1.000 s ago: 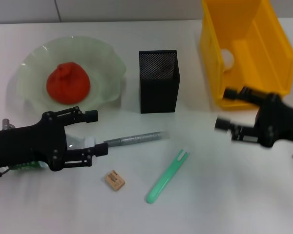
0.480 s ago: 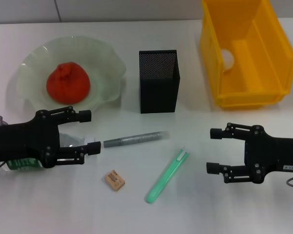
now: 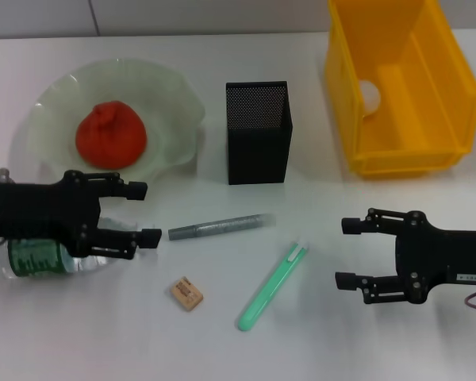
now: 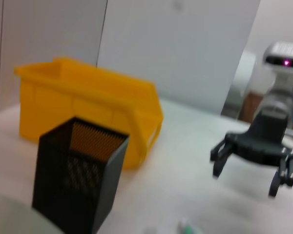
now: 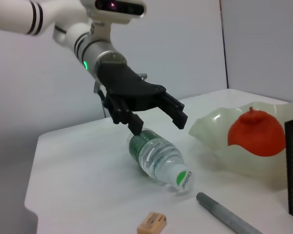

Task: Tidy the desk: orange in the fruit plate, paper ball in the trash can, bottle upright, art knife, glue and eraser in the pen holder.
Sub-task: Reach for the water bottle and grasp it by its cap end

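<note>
Lying toppled near the table's left edge, clear green-labelled bottle [image 3: 44, 257]; orange [image 3: 110, 135] settled in ruffled fruit plate [image 3: 170, 99]; eraser [image 3: 186, 293] loose toward front edge.

red-orange orange [image 3: 110, 135], pale-green fruit plate [image 3: 171, 87] — yellow trash can [image 3: 397, 87], blk mesh pen holder [image 3: 258, 131], green-label bottle [image 3: 40, 257].

The left gripper [image 3: 141, 213] hides much of the lying bottle [image 3: 36, 257]; the trash can [image 3: 397, 87] is cropped above

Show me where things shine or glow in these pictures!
Right wrist view: the bottle glints, and a green light glows above the left end effector. Left wrist view: a pink light glows above the right end effector. Head view: the fruit plate gleams softly.
</note>
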`<action>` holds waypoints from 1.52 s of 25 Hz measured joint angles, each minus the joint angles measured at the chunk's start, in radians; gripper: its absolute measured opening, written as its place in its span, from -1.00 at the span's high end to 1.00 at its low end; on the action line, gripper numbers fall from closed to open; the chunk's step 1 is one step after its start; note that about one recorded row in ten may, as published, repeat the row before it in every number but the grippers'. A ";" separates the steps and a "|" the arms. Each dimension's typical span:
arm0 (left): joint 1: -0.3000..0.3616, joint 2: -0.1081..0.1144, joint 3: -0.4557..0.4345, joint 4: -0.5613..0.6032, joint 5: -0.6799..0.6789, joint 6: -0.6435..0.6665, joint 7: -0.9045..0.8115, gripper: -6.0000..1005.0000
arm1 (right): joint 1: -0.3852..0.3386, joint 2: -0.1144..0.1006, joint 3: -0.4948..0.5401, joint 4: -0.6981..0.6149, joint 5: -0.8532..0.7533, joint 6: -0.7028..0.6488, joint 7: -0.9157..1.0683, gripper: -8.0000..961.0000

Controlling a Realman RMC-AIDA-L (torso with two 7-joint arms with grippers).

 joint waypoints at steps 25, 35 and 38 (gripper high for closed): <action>-0.216 -0.049 0.349 0.342 0.442 0.004 -0.435 -0.64 | -0.002 0.000 0.018 -0.012 0.011 0.001 0.011 -0.71; -0.217 -0.051 0.489 0.337 0.453 -0.079 -0.489 -0.64 | -0.006 0.000 0.019 -0.012 0.011 -0.003 0.011 -0.71; -0.216 -0.051 0.534 0.335 0.458 -0.106 -0.504 -0.63 | -0.007 0.001 0.024 -0.012 0.011 -0.006 0.011 -0.71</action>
